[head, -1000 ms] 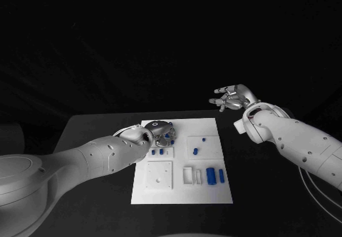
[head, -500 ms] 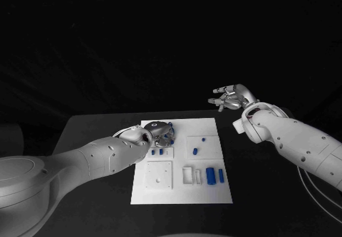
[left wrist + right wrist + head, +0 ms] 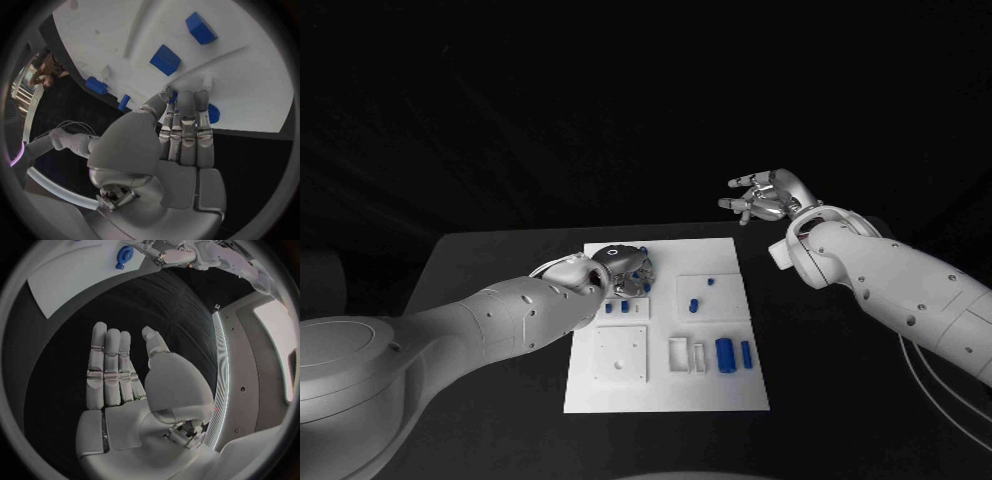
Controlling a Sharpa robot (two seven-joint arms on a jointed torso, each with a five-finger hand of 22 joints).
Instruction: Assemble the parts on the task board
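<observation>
The left hand (image 3: 620, 268) rests fingers-down on the task board (image 3: 718, 390) at its 11 o'clock corner; whether the fingertips (image 3: 187, 100) pinch a part, I cannot tell. Two small blue parts (image 3: 625, 306) lie just toward 6 o'clock of it, the nearer work. The right hand (image 3: 769, 198) hangs flat and empty, well off toward 1 o'clock.

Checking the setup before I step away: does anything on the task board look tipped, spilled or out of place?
Nothing stands out. The task board lies flat and square on the table, with the blue parts on it. The left robot hand is down over the board's far left area; the right robot hand is raised off to the side, empty.
</observation>
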